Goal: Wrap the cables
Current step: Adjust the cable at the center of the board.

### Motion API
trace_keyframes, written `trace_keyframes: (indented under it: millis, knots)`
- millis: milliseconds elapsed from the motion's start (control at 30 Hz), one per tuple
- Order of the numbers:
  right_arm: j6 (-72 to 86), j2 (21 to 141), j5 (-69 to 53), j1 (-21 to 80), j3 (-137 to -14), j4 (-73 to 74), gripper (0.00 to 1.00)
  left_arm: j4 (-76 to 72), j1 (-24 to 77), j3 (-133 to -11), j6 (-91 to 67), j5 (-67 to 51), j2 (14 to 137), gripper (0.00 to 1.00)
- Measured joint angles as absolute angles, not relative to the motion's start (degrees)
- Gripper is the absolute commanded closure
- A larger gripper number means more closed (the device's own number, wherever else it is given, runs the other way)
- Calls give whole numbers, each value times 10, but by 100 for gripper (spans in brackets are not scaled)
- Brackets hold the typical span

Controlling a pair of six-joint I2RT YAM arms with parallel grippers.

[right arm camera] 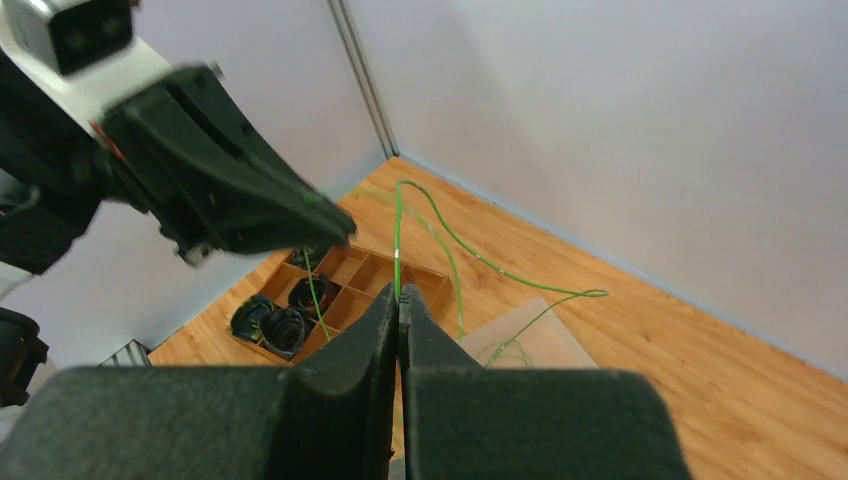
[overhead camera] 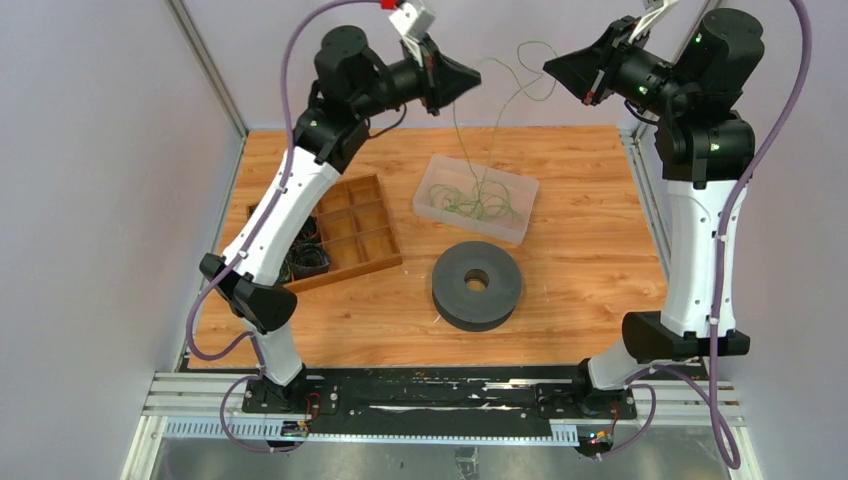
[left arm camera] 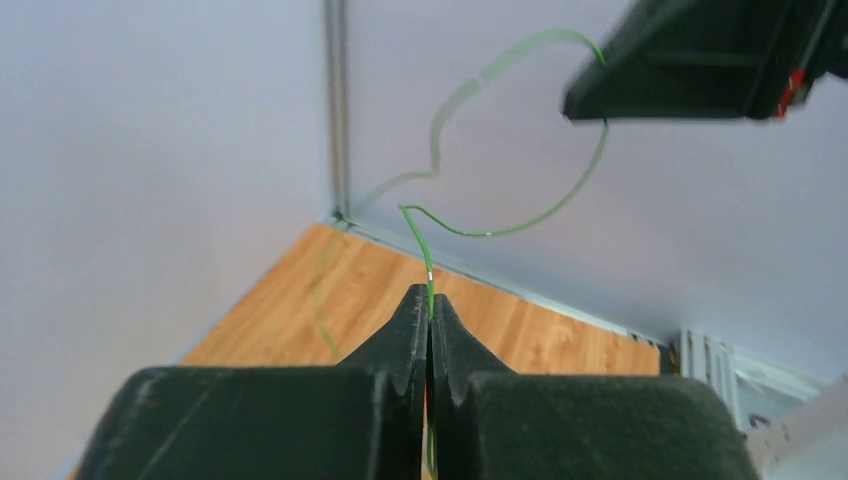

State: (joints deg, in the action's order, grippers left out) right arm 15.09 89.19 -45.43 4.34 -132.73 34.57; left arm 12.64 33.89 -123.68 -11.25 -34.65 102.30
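Holds one strand (left arm camera: 415, 240) of the cables (overhead camera: 478, 203) high above the far half of the surface (overhead camera: 590, 260), pinched at one spot in the left hand (overhead camera: 474, 82) and at another in the right hand (overhead camera: 550, 70), with both sets of jaws pressed fully together on the thin green wire. Keeps a slack, springy loop between the two hands. Leaves the rest of the cables heaped in loose loops in the clear tray (overhead camera: 432, 178) below, near the middle of the surface, with the held strand trailing down into that heap. To wrap well from here: keep both pinches firm against likely slipping of so fine a wire. Work the hands round one another gently rather than pulling them apart, to avoid dragging the whole tangle out of the tray. Lay even coils of like size, without kinks. Watch the trailing length for snags on its neighbours. Guard against a collision between the two hands, already near one another.
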Motion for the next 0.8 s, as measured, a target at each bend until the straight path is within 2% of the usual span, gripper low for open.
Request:
trace_keyframes:
  millis: [167,367,567,800]
  knots:
    - [136,868,-435,41,-1273,344,92,166,303,-1314,-124,-302,1026,100]
    - [113,854,-438,41,-1218,341,87,239,303,-1463,-86,-247,1022,100]
    - [88,858,-487,42,-1172,340,61,306,302,-1543,-21,-154,966,100]
    - [36,861,-503,70,-1066,338,45,352,302,-1618,62,-34,889,100]
